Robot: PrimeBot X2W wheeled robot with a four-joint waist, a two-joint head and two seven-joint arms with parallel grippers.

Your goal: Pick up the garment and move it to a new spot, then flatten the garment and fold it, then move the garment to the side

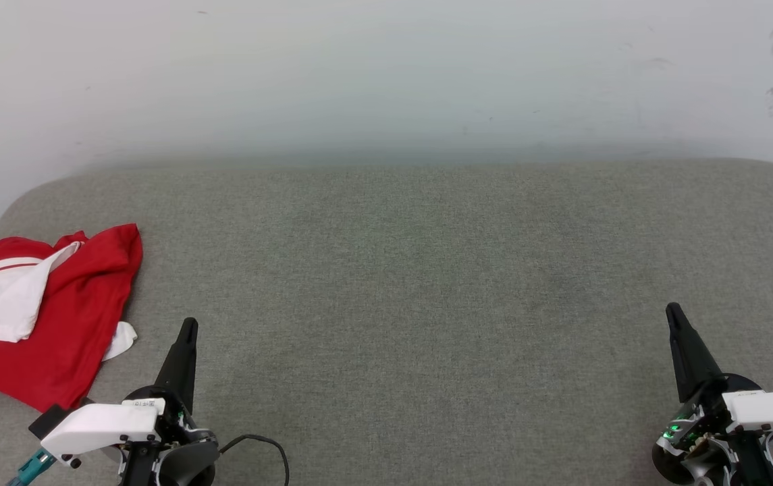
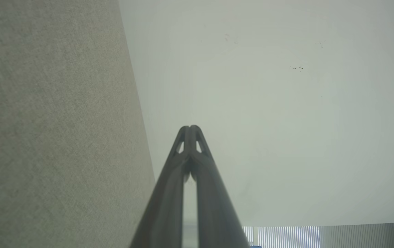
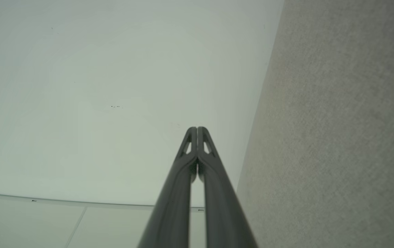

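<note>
The garment (image 1: pixel 69 317), red with a white sleeve and red-white striped trim, lies crumpled at the far left of the grey fabric surface (image 1: pixel 413 283). My left gripper (image 1: pixel 188 325) is at the lower left, just right of the garment and apart from it, shut with nothing held. At the lower right my right gripper (image 1: pixel 674 310) is shut and empty, far from the garment. In the left wrist view the left gripper (image 2: pixel 190 128) has its tips pressed together. The right gripper (image 3: pixel 197 128) in the right wrist view is likewise closed tip to tip.
A pale wall (image 1: pixel 386 74) rises behind the grey surface, whose back edge curves down at both corners. A black cable (image 1: pixel 264 445) loops near my left wrist. Wide bare fabric stretches between the two grippers.
</note>
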